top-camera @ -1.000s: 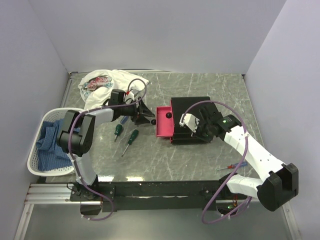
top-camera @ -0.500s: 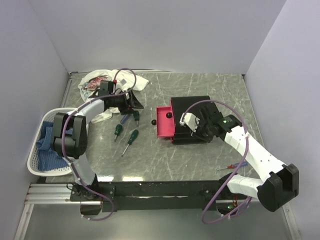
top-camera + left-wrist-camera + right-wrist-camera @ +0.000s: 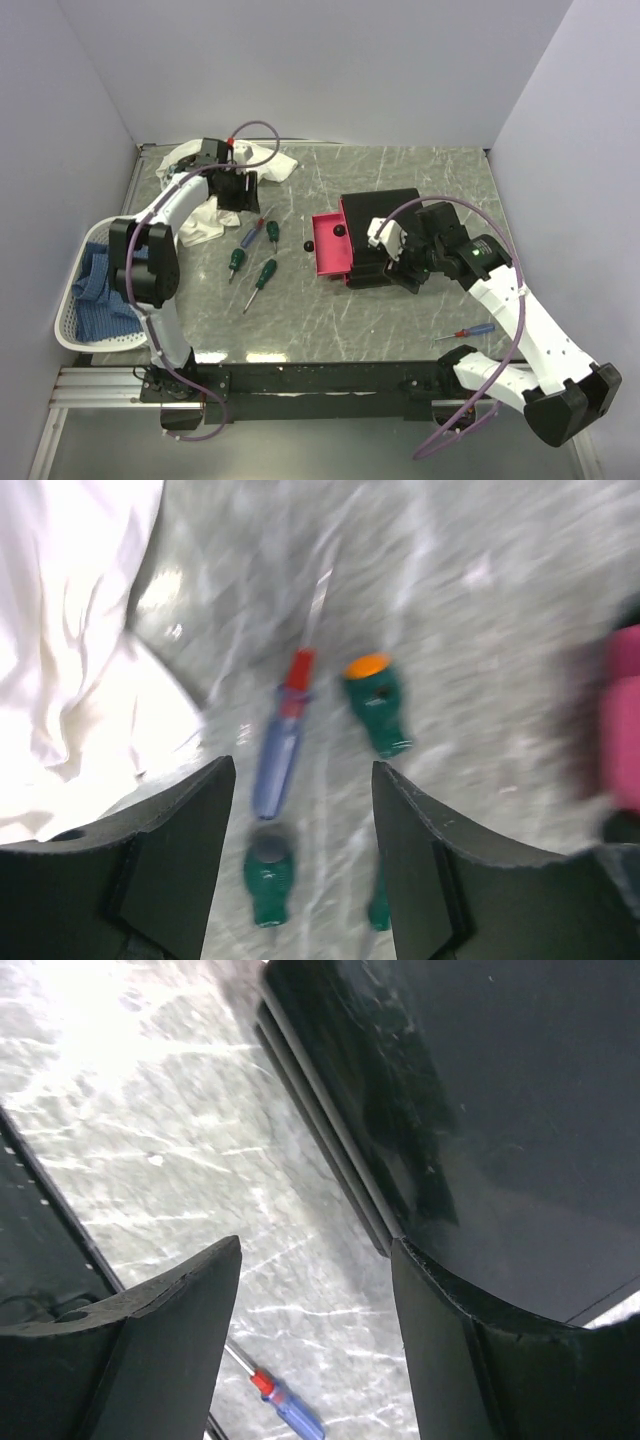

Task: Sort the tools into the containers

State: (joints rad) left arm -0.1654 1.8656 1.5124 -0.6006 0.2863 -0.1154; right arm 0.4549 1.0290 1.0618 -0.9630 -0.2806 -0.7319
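Observation:
The black drawer unit (image 3: 385, 225) stands mid-table with one pink drawer (image 3: 329, 247) pulled out to the left. Three green-handled screwdrivers (image 3: 236, 259) (image 3: 265, 272) (image 3: 272, 231) and a red-and-blue one (image 3: 254, 233) lie left of it. My left gripper (image 3: 238, 190) hovers open above them, beside the white cloth. In the left wrist view the red-and-blue screwdriver (image 3: 283, 735) and green handles (image 3: 376, 706) (image 3: 268, 872) lie below the empty left gripper (image 3: 302, 785). My right gripper (image 3: 400, 264) is open at the unit's near right side (image 3: 480, 1090). A second red-and-blue screwdriver (image 3: 470, 331) (image 3: 287, 1406) lies nearer.
A white patterned cloth (image 3: 205, 165) lies at the back left. A white lattice basket (image 3: 75, 335) holding blue cloth sits at the left edge. A small black knob sticks out at the left of the pink drawer.
My left gripper swung from the pink drawer back left toward the cloth. My right gripper went from shut to open and rose a little at the unit's near side.

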